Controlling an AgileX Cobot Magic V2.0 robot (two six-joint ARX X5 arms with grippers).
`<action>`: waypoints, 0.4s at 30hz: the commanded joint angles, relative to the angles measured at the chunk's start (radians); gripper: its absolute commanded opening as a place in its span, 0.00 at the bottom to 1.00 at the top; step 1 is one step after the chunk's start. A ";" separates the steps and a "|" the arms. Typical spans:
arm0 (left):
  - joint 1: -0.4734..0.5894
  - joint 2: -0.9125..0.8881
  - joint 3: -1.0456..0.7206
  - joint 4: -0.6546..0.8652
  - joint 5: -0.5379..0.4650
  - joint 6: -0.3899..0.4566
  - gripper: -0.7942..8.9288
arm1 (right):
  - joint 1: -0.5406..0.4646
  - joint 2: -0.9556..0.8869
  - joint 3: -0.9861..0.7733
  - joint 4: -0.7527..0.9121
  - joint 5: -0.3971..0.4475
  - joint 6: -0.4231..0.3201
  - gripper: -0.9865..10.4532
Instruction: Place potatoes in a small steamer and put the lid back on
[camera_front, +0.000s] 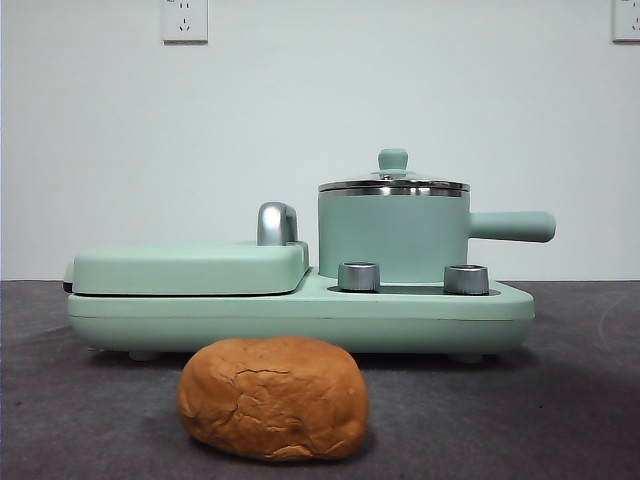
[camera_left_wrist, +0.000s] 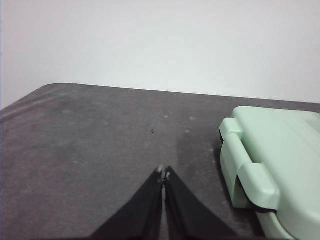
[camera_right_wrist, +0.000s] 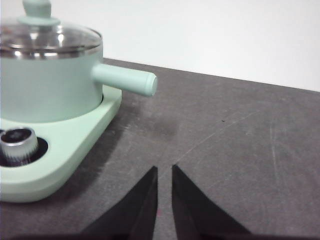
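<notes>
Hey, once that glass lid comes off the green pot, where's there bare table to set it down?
Bare dark table lies beyond the pot's side handle, near the right end effector. More lies off the griddle end of the cooker, by the left end effector. Either side of the bread is free too. The strip between bread and cooker base looks tight.

Low front camera faces the cooker base (camera_front: 300, 315) closely; wrist cameras flank it, each seeing one end.
</notes>
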 joint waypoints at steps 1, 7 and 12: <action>0.002 0.000 0.002 0.011 0.001 -0.114 0.09 | 0.000 0.000 -0.004 0.014 0.001 0.106 0.12; 0.002 0.000 0.002 0.018 0.003 -0.181 0.09 | 0.002 0.000 -0.003 0.128 -0.002 0.218 0.10; 0.002 0.000 0.016 0.053 0.034 -0.370 0.09 | 0.002 0.003 0.029 0.135 0.001 0.411 0.10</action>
